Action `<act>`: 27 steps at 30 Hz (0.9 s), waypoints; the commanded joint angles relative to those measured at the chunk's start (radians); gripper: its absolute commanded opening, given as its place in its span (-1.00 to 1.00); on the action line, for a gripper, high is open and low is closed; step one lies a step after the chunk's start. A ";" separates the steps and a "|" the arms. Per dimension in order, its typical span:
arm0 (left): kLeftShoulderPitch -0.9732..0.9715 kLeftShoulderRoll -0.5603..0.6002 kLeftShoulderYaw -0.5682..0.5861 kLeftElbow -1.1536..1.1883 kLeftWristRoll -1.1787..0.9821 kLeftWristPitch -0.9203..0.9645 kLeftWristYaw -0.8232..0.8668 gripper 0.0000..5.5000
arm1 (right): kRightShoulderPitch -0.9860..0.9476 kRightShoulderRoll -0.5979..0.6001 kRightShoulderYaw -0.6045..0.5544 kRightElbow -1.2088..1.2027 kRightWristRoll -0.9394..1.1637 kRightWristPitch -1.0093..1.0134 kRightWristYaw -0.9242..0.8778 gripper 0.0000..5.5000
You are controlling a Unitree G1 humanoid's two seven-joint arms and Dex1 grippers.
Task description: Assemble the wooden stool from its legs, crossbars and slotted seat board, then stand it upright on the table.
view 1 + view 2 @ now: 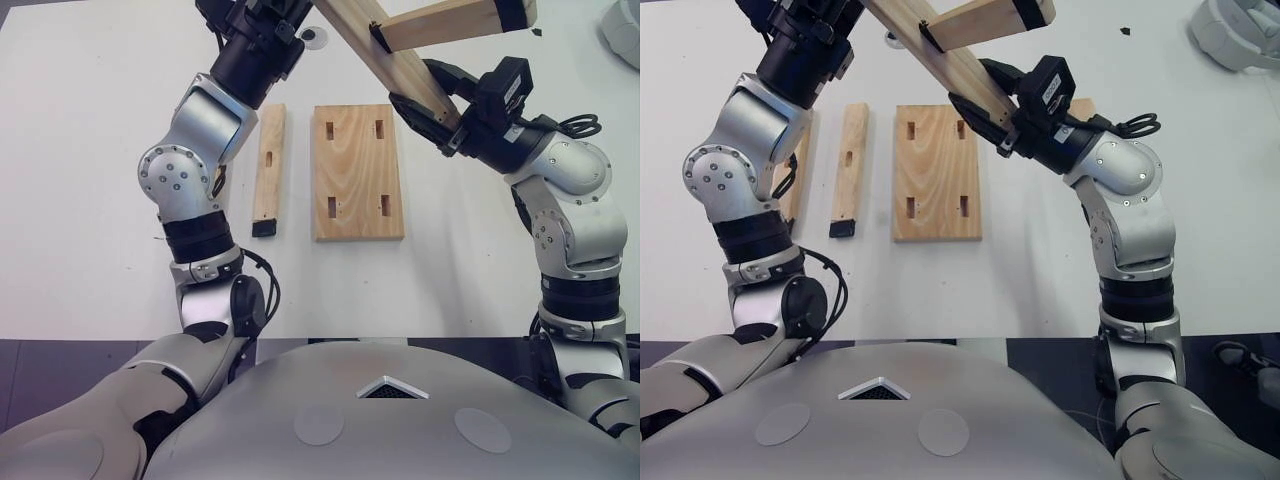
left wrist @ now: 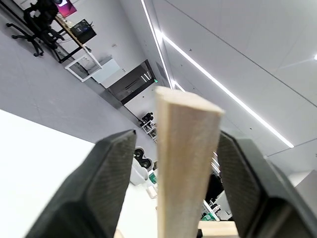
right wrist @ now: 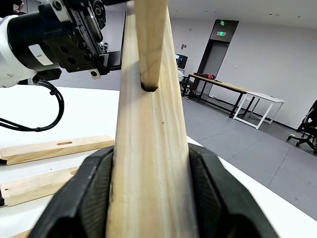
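A wooden leg (image 1: 400,72) slants through the air above the table's far side. A crossbar (image 1: 455,20) with a black end cap is plugged into its slot (image 3: 147,85). My right gripper (image 1: 432,112) is shut on the leg's lower end, its fingers (image 3: 94,193) pressed to both sides. My left gripper (image 2: 177,136) is up at the leg's other end, open, with a gap between each finger (image 2: 111,188) and the wood. The slotted seat board (image 1: 357,170) lies flat in the middle of the table. A loose leg (image 1: 269,172) lies beside it on the left.
Another wooden piece (image 1: 795,185) lies partly hidden behind my left arm. A further piece (image 1: 1082,105) shows behind my right arm. A white object (image 1: 1240,30) sits at the far right corner. The white table (image 1: 80,200) ends at its near edge (image 1: 330,338).
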 commanded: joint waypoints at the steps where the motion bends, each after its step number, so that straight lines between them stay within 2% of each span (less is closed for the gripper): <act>1: 0.003 0.019 -0.029 0.009 0.064 -0.015 0.019 -0.26 | 0.000 -0.004 0.000 -0.009 -0.001 0.008 -0.002 -0.25; 7: 0.003 0.038 -0.070 0.009 0.167 -0.057 0.026 -0.61 | 0.005 -0.004 0.014 0.006 -0.033 0.014 -0.008 -0.25; 12: 0.006 0.044 -0.093 -0.018 0.241 -0.093 0.051 -0.61 | -0.002 0.005 0.033 0.030 -0.067 0.014 -0.032 -0.25; 17: 0.046 0.034 -0.051 -0.132 0.241 -0.095 0.167 -0.62 | 0.028 0.018 0.043 0.078 -0.121 0.005 -0.084 -0.25; 23: 0.163 0.055 -0.036 -0.378 0.265 -0.029 0.381 -0.62 | 0.233 -0.060 -0.008 0.098 -0.208 -0.048 -0.129 -0.25; 27: 0.195 0.106 0.040 -0.480 0.193 0.039 0.473 -0.62 | 0.393 -0.054 -0.070 0.044 -0.207 -0.069 -0.166 -0.25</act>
